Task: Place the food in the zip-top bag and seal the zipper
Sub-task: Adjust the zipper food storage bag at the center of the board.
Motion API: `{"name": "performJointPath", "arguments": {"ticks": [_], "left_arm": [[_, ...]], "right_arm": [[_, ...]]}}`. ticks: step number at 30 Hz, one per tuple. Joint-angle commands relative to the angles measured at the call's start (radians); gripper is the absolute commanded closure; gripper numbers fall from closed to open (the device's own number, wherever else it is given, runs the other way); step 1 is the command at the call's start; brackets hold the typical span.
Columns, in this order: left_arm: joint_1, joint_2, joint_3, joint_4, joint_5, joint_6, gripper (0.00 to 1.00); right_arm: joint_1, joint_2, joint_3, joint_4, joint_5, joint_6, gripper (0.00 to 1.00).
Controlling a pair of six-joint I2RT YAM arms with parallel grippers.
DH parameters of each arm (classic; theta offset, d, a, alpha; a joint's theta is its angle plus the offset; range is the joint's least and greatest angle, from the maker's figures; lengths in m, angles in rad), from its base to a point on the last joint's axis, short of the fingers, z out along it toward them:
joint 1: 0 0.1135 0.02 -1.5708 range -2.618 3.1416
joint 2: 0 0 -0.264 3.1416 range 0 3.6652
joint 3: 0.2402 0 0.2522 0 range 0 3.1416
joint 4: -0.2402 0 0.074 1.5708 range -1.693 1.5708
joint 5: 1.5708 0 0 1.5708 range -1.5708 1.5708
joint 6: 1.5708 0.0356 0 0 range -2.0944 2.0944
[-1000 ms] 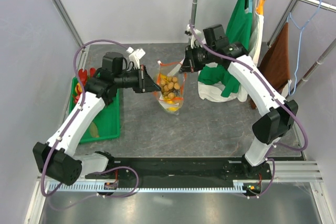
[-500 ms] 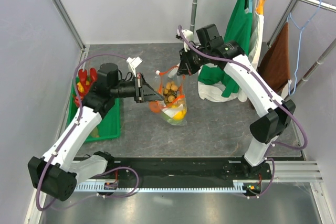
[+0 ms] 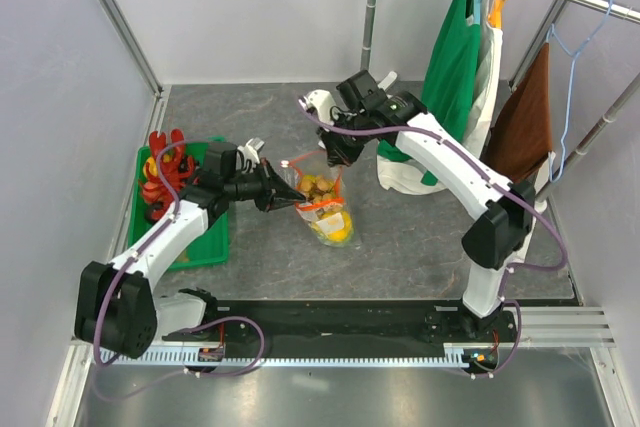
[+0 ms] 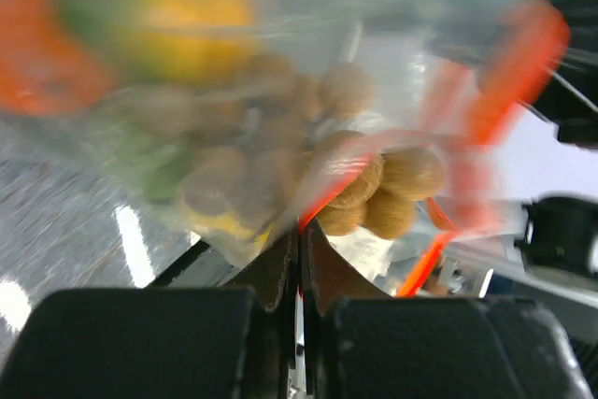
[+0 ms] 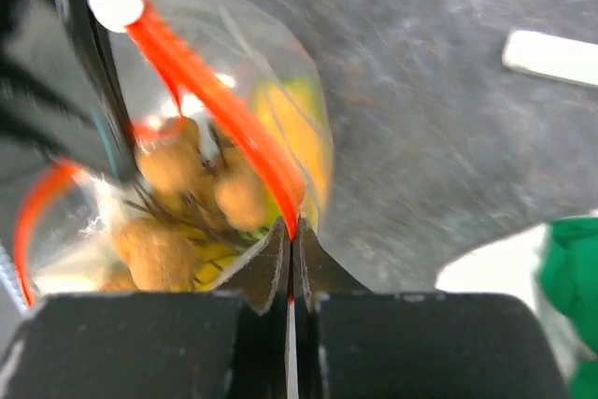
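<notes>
The zip-top bag (image 3: 322, 209) hangs slanted over the middle of the grey bench (image 3: 420, 242), mouth end up, held between the two arms; whether its lower end touches the bench cannot be told. Inside it lie the cluster of tan-brown balls (image 5: 168, 170) near the top and the yellow-orange fruit (image 3: 340, 234) lower down, with a bit of pale green blurred beside them. The zipper (image 5: 215, 100) runs as a red-orange strip across the mouth, its two runs apart in the right wrist view. The left pincer (image 4: 299, 259) is closed tight on the bag's left mouth edge. The right pincer (image 5: 288, 249) is pinched narrow on the other end, the strip running straight into its tips. The red lobster (image 3: 165, 169) lies on the green tray (image 3: 203, 245) at the left. A green garment (image 3: 450, 57) hangs at the back right.
</notes>
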State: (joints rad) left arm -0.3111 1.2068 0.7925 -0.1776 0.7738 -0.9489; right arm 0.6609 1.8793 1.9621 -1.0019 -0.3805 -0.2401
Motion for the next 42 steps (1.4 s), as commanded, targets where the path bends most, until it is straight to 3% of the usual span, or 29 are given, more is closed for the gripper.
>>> {"name": "performJointPath", "arguments": {"ticks": [1,3,7,12,19,24,25,27,29,31,32,33,34,35,36,37,38,39,42], "left_arm": [[0.029,0.023,-0.062,0.043,0.009,-0.062,0.98],[0.027,0.034,-0.065,0.027,0.013,-0.024,0.98],[0.007,0.025,-0.032,0.003,0.030,0.056,0.98],[-0.051,-0.057,0.002,0.168,0.128,0.021,0.98],[-0.129,-0.228,0.116,0.168,0.052,0.102,0.97],[-0.128,-0.250,0.056,0.161,0.061,0.119,0.77],[-0.129,-0.251,0.048,0.159,0.065,0.119,0.66],[-0.117,-0.256,0.054,0.136,0.081,0.163,0.57],[-0.094,-0.282,0.077,0.052,0.096,0.277,0.42],[0.004,-0.294,0.138,-0.047,0.155,0.428,0.25],[0.056,-0.290,0.158,-0.139,0.197,0.479,0.20],[0.192,-0.285,0.197,-0.182,0.256,0.533,0.16],[0.269,-0.271,0.212,-0.218,0.423,0.667,0.14],[0.412,-0.242,0.250,-0.293,0.499,0.749,0.13],[0.461,-0.219,0.275,-0.342,0.574,0.938,0.12],[0.495,-0.193,0.306,-0.402,0.591,1.066,0.11],[0.532,-0.129,0.376,-0.560,0.608,1.196,0.11],[0.535,-0.098,0.417,-0.648,0.608,1.491,0.11],[0.537,0.011,0.484,-0.805,0.623,1.848,0.16]], "right_arm": [[0.008,-0.129,-0.207,0.034,0.166,-0.129,1.00],[0.009,-0.132,-0.244,0.081,0.210,-0.131,1.00],[0.012,-0.094,-0.163,0.079,0.232,-0.130,1.00],[0.036,-0.097,-0.051,0.033,0.094,-0.136,1.00],[0.031,-0.178,0.005,0.002,-0.076,-0.174,1.00],[0.031,-0.197,-0.120,0.034,-0.115,-0.251,1.00],[0.031,-0.197,-0.137,0.045,-0.148,-0.270,1.00],[0.031,-0.190,-0.175,0.089,-0.167,-0.289,1.00],[0.031,-0.180,-0.190,0.129,-0.182,-0.309,1.00],[0.029,-0.157,-0.184,0.135,-0.190,-0.333,1.00],[0.031,-0.140,-0.177,0.140,-0.190,-0.341,1.00],[0.031,-0.135,-0.172,0.140,-0.195,-0.353,1.00],[0.031,-0.131,-0.169,0.144,-0.198,-0.370,1.00],[0.031,-0.125,-0.166,0.147,-0.208,-0.379,1.00],[0.031,-0.121,-0.164,0.154,-0.213,-0.386,1.00],[0.032,-0.118,-0.160,0.163,-0.219,-0.390,1.00],[0.034,-0.109,-0.148,0.166,-0.225,-0.396,1.00],[0.036,-0.105,-0.138,0.167,-0.231,-0.398,1.00],[0.040,-0.091,-0.109,0.167,-0.236,-0.427,1.00]]}}
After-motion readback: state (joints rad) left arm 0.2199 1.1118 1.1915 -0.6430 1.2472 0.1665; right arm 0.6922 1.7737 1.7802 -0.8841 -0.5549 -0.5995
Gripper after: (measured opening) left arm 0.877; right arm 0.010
